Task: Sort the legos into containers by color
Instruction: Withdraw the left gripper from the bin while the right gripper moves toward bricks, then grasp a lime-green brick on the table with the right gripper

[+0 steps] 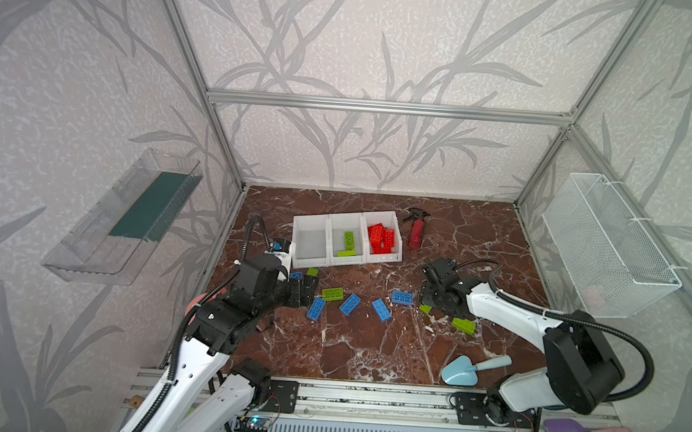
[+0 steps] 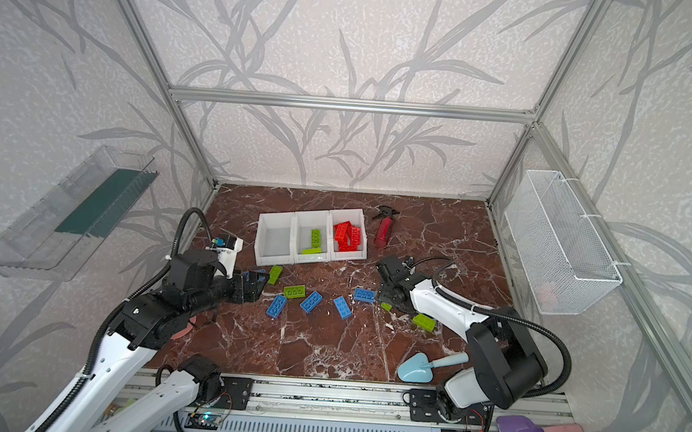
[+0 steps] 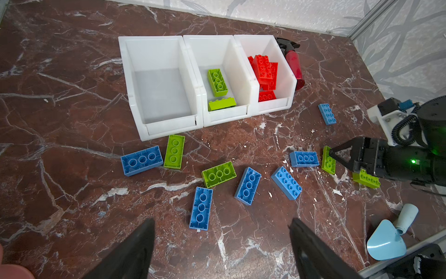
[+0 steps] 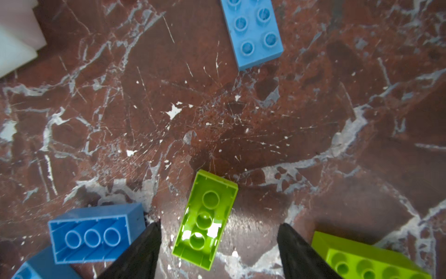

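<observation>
Three joined white containers (image 1: 311, 241) stand at the back: the left one is bare, the middle holds two green legos (image 1: 349, 240), the right holds red legos (image 1: 382, 238). Several blue legos (image 1: 349, 305) and green ones (image 1: 332, 294) lie loose on the marble floor. My right gripper (image 4: 218, 241) is down at the floor, open, with its fingers either side of an upturned green lego (image 4: 205, 219) and a gap on both sides. Another green lego (image 1: 463, 325) lies beside that arm. My left gripper (image 3: 222, 241) hovers open near a blue lego (image 3: 201, 207), holding nothing.
A red spray bottle (image 1: 417, 234) lies right of the containers. A light blue trowel (image 1: 460, 371) rests near the front right. A wire basket (image 1: 609, 248) hangs on the right wall, a clear tray (image 1: 127, 218) on the left wall.
</observation>
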Robot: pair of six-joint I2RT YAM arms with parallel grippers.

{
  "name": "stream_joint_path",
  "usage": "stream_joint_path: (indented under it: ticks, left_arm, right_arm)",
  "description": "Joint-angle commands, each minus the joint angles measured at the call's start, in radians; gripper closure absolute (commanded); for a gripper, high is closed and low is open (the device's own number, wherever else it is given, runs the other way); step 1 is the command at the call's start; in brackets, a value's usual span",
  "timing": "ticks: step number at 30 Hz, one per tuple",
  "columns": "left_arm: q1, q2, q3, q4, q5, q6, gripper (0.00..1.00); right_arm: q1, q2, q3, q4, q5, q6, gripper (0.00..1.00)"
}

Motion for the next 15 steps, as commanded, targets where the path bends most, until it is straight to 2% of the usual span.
stream_joint_path:
  ticks: [1, 9, 12, 15]
  left_arm:
    - [-0.001, -0.046, -0.027, 0.021, 0.009, 0.006, 0.12]
    - [-0.007, -0.085, -0.038, 0.029, 0.015, 0.004, 0.12]
    - [-0.014, -0.098, -0.04, 0.029, 0.006, 0.007, 0.12]
    - [-0.022, -0.111, -0.04, 0.029, -0.004, 0.011, 0.12]
  right_arm:
    - [0.008, 0.054, 0.053, -0.038, 0.041, 0.033, 0.23]
    - [0.024, 0.194, 0.178, -0.133, 0.041, 0.067, 0.26]
    - [0.027, 0.256, 0.211, -0.159, 0.023, 0.061, 0.34]
    - [0.026, 0.286, 0.233, -0.195, 0.013, 0.078, 0.37]
